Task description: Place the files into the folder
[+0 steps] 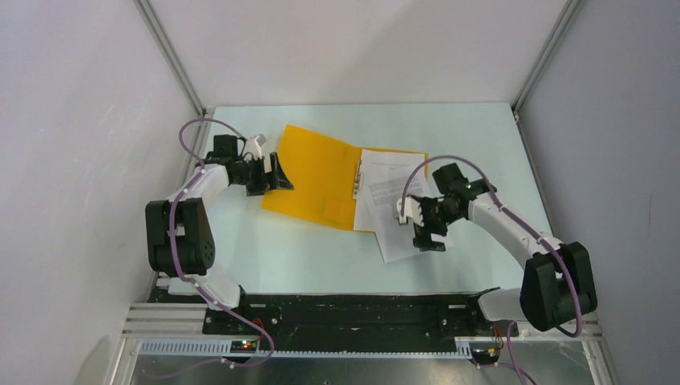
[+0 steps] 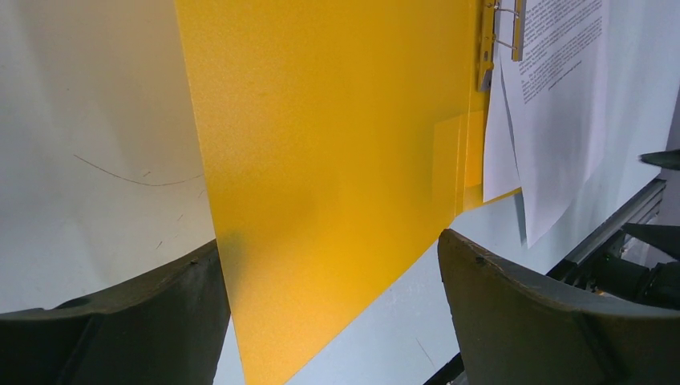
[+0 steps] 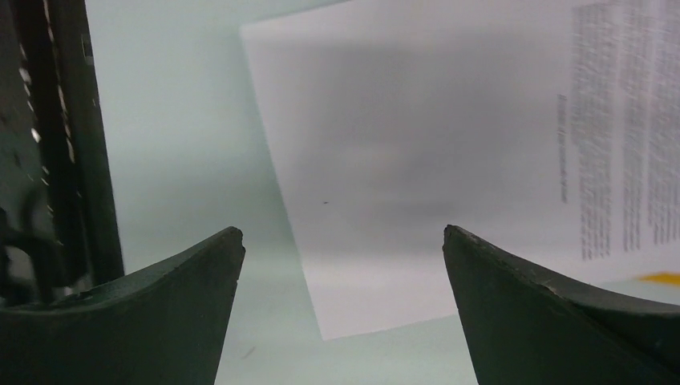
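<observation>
The files (image 1: pixel 385 188), likely limp and slippery, lie skewed on the right half of the open folder (image 1: pixel 313 172) on the table (image 1: pixel 265 257), one corner overhanging where my right jaws, wide apart and empty like my left jaws, could pinch it.

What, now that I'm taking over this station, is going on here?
The folder lies open on the table. The left gripper, open, sits at its left edge. The files lie askew on its right half, one sheet poking past the near edge. The right gripper is open over that sheet. Nothing is held.
</observation>
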Tool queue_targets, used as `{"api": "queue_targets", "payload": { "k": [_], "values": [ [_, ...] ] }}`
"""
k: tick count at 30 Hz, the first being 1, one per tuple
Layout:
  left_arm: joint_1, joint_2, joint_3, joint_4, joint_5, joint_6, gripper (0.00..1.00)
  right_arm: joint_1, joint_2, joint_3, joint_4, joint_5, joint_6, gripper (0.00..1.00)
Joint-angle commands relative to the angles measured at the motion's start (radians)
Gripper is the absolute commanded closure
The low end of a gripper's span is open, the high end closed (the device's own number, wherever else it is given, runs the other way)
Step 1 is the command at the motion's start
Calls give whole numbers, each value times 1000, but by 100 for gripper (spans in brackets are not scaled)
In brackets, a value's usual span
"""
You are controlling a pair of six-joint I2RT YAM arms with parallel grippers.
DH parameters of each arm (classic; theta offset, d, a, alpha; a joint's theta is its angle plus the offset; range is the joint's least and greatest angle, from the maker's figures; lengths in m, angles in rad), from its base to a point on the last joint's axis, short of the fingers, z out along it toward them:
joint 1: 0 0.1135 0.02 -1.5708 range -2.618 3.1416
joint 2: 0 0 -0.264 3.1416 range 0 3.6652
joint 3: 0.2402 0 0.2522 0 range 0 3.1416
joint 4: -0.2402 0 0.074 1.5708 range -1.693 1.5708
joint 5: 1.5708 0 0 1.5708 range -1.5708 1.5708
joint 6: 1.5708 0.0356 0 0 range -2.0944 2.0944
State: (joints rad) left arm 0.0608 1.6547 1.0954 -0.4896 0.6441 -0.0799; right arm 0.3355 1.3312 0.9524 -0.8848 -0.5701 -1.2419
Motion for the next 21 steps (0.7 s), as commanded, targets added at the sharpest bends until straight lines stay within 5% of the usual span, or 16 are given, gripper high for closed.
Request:
{"api": "queue_targets", "payload": {
  "k": [1, 16, 21],
  "values": [
    [-6, -33, 1, 5, 40, -15, 5, 68, -33, -83, 115, 70, -304, 1],
    [-6, -40, 1, 5, 32, -17, 5, 107, 97, -183, 258, 54, -448, 1],
    [-6, -39, 4, 6, 31, -18, 5, 107, 130, -142, 188, 30, -483, 1]
  ]
}}
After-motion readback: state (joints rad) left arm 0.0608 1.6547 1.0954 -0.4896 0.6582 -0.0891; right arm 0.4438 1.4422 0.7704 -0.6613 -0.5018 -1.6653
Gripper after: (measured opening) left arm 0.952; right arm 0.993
